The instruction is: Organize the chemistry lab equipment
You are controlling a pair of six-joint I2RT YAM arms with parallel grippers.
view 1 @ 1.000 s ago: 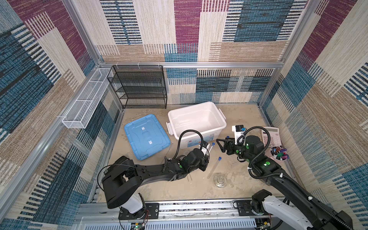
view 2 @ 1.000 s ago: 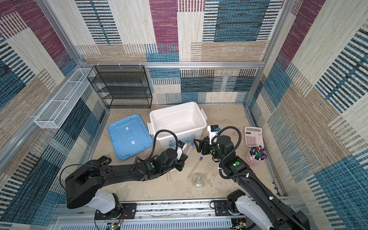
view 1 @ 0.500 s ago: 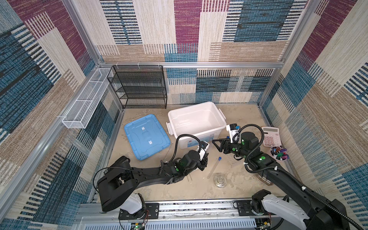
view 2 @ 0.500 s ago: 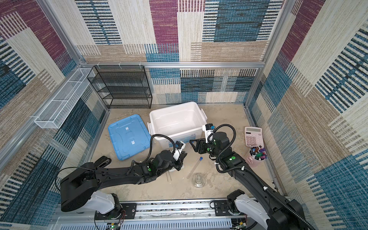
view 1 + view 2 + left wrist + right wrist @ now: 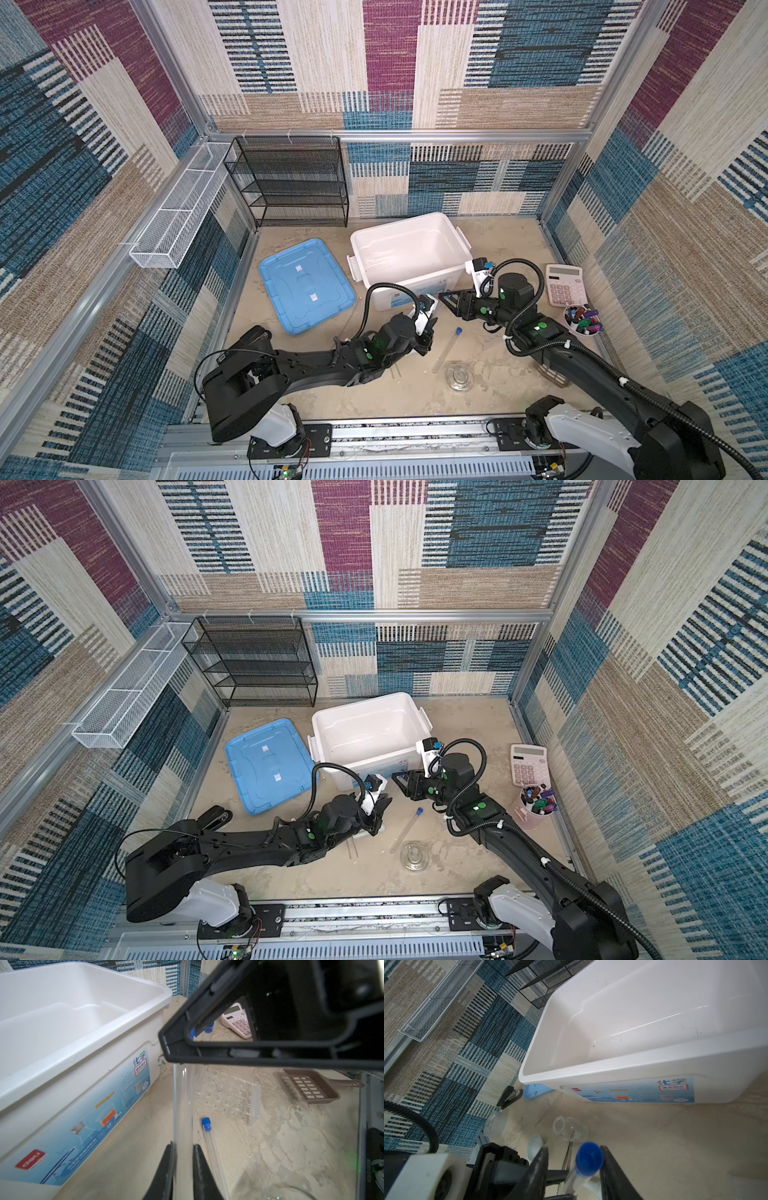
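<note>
Left gripper of mine is clenched on the bare shaft of a clear blue-capped tube, with both fingers pressed against the glass. That tube runs across to my right gripper, whose jaws straddle its blue cap. One finger touches the cap and the other stands a little off it, so that grip is not closed.

In both top views the two grippers sit close together just in front of the labelled front wall of the white bin. Below them, on the tabletop in front of the bin, a second blue-capped tube lies flat. A small clear glass dish sits farther from the bin, near that tube's uncapped end.

The clear welled tray lies near the bin's front corner on my right arm's side, with a brown slotted scoop beyond it. Toward my left arm's side, in front of the bin, are a tipped glass beaker, a small white bowl, metal tweezers and a thin rod.

A blue lid lies beside the bin. A pink calculator and a cup of markers are on the bin's other side.
</note>
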